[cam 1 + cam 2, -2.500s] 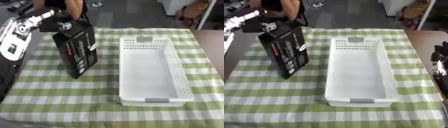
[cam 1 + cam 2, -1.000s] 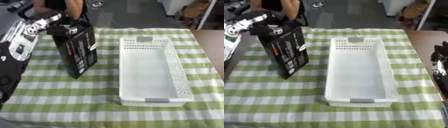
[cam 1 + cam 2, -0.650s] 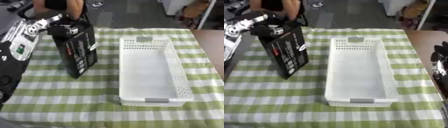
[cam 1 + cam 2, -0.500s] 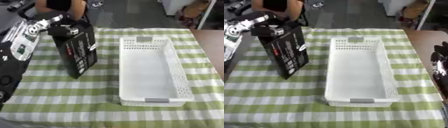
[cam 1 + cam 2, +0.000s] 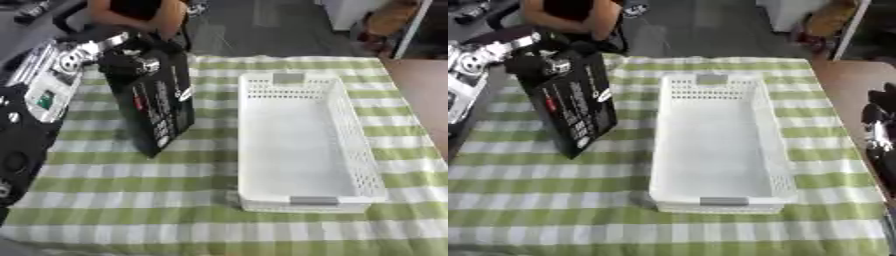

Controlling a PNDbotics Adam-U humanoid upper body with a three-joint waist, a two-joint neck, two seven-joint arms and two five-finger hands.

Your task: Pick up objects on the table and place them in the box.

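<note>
Item, step in hand: left hand [image 5: 122,59] curled over the top edge of the black box [image 5: 157,107], which stands tilted on the cloth just left of the white basket [image 5: 302,145]. To do it well, I judge, lift clear of the basket's near wall before swinging right, then lay the carton flat, long side along the basket. Green-checked tablecloth [image 5: 175,200]: soft, woven. Basket: rigid plastic, oblong, perforated walls, grey end handles, nothing inside. Black box: flat-sided cardboard, printed face, sharp corners. Right hand [image 5: 878,132]: idle, right of basket; finger state cannot be told.
</note>
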